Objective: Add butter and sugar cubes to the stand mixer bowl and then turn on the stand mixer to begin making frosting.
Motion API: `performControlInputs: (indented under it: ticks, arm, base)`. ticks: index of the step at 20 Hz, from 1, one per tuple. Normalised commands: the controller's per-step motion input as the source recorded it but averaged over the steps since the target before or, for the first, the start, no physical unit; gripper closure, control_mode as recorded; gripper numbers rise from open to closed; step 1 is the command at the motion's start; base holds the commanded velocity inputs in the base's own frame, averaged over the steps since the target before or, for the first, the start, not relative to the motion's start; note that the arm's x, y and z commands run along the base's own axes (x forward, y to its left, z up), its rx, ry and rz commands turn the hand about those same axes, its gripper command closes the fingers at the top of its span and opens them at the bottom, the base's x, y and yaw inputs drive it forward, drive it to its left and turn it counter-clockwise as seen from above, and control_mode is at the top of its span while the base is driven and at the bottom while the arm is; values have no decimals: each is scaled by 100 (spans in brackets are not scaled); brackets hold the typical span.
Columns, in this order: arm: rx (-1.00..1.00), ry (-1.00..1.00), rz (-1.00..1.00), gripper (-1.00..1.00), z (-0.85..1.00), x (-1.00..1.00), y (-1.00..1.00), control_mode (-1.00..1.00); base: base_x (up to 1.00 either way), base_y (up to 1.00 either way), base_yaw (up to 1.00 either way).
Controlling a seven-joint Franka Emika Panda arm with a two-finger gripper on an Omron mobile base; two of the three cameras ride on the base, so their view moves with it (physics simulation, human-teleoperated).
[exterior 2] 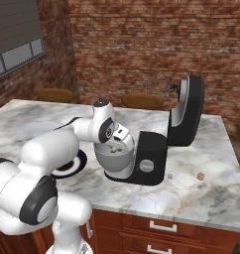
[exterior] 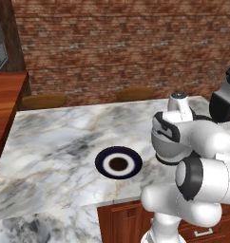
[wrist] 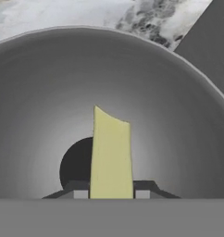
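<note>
Jaws clenched on the butter (wrist: 111,157), hanging over the stand mixer bowl (wrist: 49,92); two sugar cubes sit at four o'clock on the counter (exterior 2: 201,193).

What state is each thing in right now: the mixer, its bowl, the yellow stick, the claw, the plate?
Stand mixer: head tilted up.
Stand mixer bowl: seated in mixer, nothing lying in it.
Butter: clamped, held over the bowl.
Gripper: shut on butter.
Plate: bare, flat on the counter.

A red brick wall (exterior: 117,42) is seen at 12 o'clock behind the marble counter (exterior: 55,137). Two wooden stools (exterior 2: 142,101) are tucked along its far edge. A window (exterior 2: 18,34) is set at 10 o'clock; wooden drawers (exterior 2: 161,230) are fitted below.
</note>
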Motion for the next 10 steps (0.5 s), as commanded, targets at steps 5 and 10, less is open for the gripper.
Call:
performControlInputs:
  ticks: [5, 10]
  arm:
    - [-2, 5, 0, -100, -39, 9, 4, -100]
    - [0, 1, 0, -100, -28, 5, 1, -100]
  base:
    - [0, 0, 0]
    - [0, 0, 0]
